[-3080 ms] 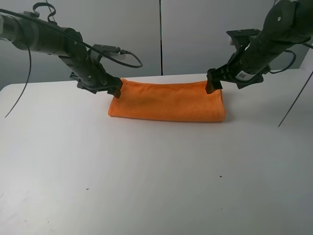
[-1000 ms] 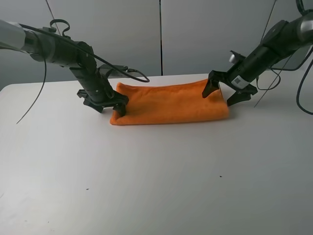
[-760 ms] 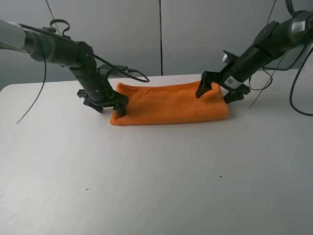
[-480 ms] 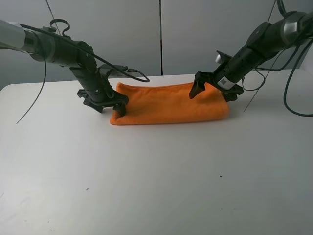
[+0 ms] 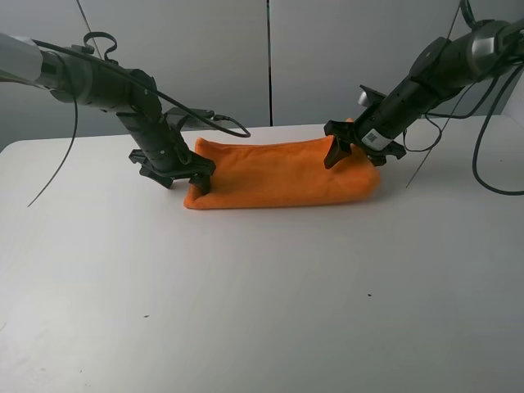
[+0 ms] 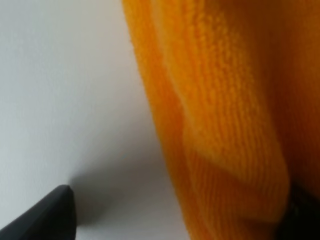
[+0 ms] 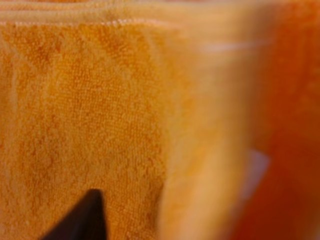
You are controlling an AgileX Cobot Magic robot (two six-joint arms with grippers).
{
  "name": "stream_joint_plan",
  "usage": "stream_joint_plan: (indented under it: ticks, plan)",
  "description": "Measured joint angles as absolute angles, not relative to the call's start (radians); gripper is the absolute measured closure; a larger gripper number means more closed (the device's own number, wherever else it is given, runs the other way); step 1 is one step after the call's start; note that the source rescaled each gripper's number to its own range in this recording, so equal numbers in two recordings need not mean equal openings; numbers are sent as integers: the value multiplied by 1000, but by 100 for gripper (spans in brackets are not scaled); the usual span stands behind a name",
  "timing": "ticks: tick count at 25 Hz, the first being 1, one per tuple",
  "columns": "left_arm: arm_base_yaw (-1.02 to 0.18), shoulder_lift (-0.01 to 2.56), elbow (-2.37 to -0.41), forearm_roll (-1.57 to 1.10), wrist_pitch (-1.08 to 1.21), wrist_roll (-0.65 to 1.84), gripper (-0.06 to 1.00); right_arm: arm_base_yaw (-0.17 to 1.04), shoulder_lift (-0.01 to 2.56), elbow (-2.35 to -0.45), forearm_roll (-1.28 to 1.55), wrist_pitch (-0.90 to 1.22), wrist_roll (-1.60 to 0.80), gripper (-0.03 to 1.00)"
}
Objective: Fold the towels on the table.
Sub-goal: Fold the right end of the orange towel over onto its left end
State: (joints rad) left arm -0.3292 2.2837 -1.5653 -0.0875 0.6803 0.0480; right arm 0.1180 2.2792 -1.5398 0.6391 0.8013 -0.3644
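Note:
The orange towel (image 5: pixel 278 173) lies folded into a long strip near the back of the white table (image 5: pixel 246 286). My left gripper (image 5: pixel 195 176) is at the strip's left end, low on the table. In the left wrist view the towel (image 6: pixel 220 100) sits between two widely spread dark fingertips (image 6: pixel 50 215), so the gripper is open. My right gripper (image 5: pixel 356 154) is closing and straddles the strip's right end. The right wrist view is filled with towel (image 7: pixel 100 100), with one dark fingertip (image 7: pixel 85 215) showing. A white label shows on the right arm.
Grey wall panels (image 5: pixel 270 57) stand just behind the table's back edge. Loose cables (image 5: pixel 422 160) (image 5: pixel 49 172) hang from the right arm and the left arm down towards the table.
Both grippers were open three seconds ago and the right one has since begun to close. Over the last second the right gripper slid left over the towel's right end. The left gripper stayed still.

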Motion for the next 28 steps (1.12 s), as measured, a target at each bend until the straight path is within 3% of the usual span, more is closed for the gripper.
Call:
stream_joint_plan:
  ticks: [3,4,12,20,28]
  plan:
    - [-329,2284,-1565,-87,680,48,-5,118,2279,-1540,637,801,-364,89]
    - [-329,2284,-1565,-87,680,48,-5,118,2279,-1540,637,801,-364,93]
    - [-329,2284,-1565,-87,678,49,-5,118,2279,-1581,658,898,-337,93]
    - [-331,2284,-1565,-76,675,52,-5,121,2263,-1590,865,996,-337,93]
    - [-331,2284,-1565,-76,675,52,-5,204,2259,-1590,1005,1003,-322,93]
